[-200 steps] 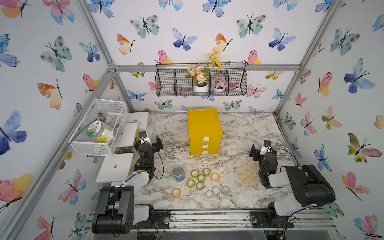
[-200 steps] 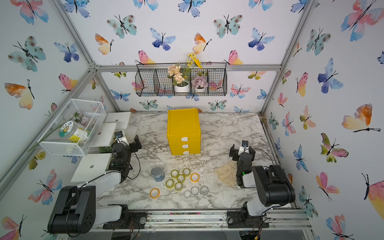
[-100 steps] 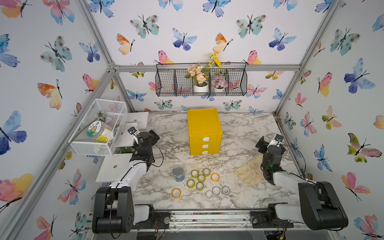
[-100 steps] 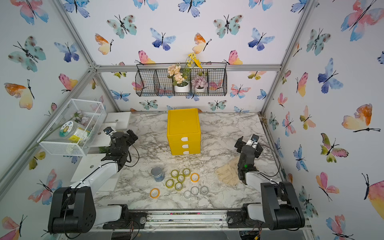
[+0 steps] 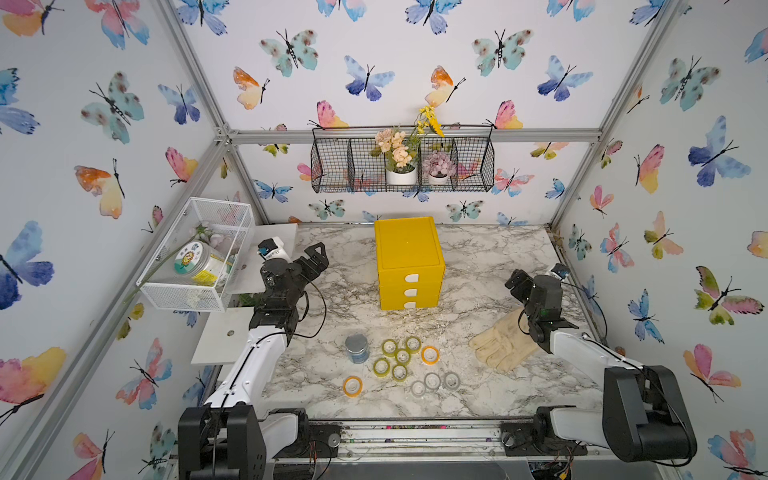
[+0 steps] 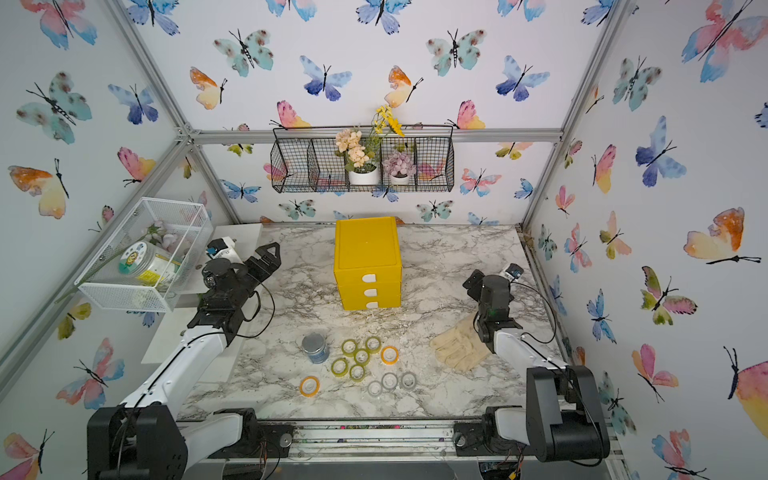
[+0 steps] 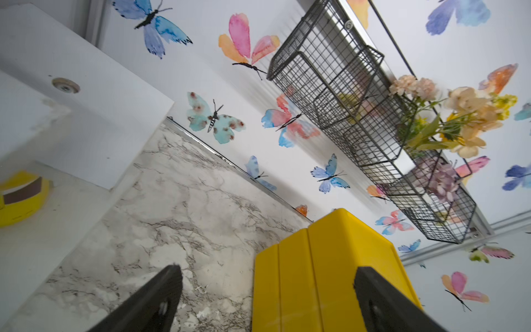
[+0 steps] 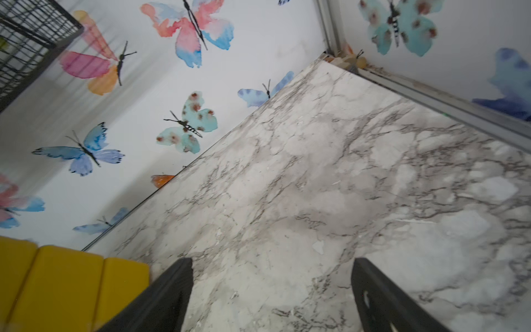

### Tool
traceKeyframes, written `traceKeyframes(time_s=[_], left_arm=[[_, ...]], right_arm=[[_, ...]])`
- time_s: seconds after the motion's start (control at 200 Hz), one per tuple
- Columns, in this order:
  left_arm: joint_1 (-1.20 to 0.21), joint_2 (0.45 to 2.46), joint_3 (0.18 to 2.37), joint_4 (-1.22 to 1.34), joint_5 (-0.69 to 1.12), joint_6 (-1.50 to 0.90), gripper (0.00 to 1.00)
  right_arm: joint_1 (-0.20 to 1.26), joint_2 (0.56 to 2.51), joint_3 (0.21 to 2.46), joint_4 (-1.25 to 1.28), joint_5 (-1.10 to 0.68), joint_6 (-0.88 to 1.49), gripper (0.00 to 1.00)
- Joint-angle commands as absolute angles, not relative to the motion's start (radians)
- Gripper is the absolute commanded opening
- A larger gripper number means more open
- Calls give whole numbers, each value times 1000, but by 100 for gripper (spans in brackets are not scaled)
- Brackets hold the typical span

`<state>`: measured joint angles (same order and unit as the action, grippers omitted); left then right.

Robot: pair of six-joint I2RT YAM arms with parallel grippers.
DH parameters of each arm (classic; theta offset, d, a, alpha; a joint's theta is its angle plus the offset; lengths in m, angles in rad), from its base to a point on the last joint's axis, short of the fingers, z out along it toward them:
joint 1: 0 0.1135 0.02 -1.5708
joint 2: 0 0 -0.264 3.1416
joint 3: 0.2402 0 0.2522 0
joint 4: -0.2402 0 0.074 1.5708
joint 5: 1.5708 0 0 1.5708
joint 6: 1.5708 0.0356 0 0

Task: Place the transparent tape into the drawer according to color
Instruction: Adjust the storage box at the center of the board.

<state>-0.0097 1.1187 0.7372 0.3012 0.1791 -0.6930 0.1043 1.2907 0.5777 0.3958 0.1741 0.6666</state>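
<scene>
The yellow cabinet (image 5: 409, 249) (image 6: 365, 249) stands at the middle back of the marble table, and its three drawers (image 5: 411, 286) with white tab handles look pushed in. Transparent tape rolls lie near the front: several yellow-green ones (image 5: 395, 357) (image 6: 353, 357), two orange ones (image 5: 430, 355) (image 5: 352, 386) and three greyish ones (image 5: 432, 380). My left gripper (image 5: 319, 255) (image 7: 267, 271) hovers open left of the cabinet (image 7: 316, 273), holding nothing. My right gripper (image 5: 515, 282) (image 8: 271, 263) hangs open over bare table to the right, also holding nothing.
A blue-grey jar (image 5: 356, 348) stands left of the rolls. A cream glove (image 5: 500, 345) lies under the right arm. A white mesh basket (image 5: 199, 253) and white shelf boards (image 5: 226, 340) sit along the left wall. A black wire rack (image 5: 403, 166) with flowers hangs on the back wall.
Both arms have stretched up and away from the front edge. The left gripper has swung toward the cabinet. The right gripper first swung out to the right, then back in. Rolls and drawers have not moved.
</scene>
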Motion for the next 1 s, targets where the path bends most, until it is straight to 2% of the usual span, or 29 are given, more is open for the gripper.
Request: traceKeyframes(time_s=[0.0, 0.145, 0.265, 0.39, 0.591, 0.711, 0.991], left_arm=[[-11, 1053, 742, 298, 286, -728, 99], [-15, 1039, 777, 225, 323, -709, 99], [-63, 1082, 811, 182, 342, -675, 100], [-163, 1136, 872, 85, 263, -594, 98], [-223, 1193, 900, 91, 262, -571, 98], [-230, 1260, 956, 89, 279, -560, 97], [-282, 1427, 1140, 41, 221, -469, 94]], right_arm=[[104, 1241, 564, 321, -38, 692, 89], [121, 1209, 546, 342, -256, 687, 82], [203, 1196, 519, 416, -348, 689, 76], [337, 1214, 536, 438, -301, 627, 76], [401, 1276, 568, 476, -330, 604, 72], [451, 1317, 582, 517, -362, 604, 65], [491, 1325, 614, 460, -304, 565, 64]])
